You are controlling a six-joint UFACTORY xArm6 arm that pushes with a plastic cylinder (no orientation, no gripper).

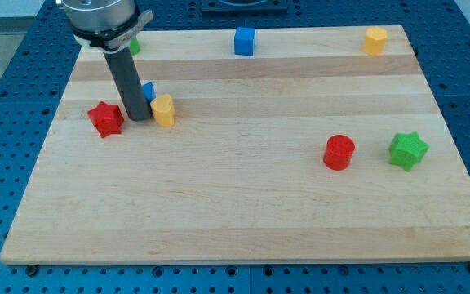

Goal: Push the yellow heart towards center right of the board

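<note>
Red cylinder [339, 153] and green star [407, 150] sat nearest, view's right. Red star [105, 119], then my tip [138, 119], no claw fitted, just left of the yellow heart [163, 110]; it points straight down. Blue block [148, 91] part-hidden behind the rod. Smooth wooden board [243, 204]. Farthest: blue cube [245, 41], yellow block [374, 39], green block [134, 45].

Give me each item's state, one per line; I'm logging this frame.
my tip: between red star and yellow heart
yellow heart: just right of tip
red star: left of tip
blue block: mostly hidden behind rod
red cylinder: alone
green star: alone
</note>
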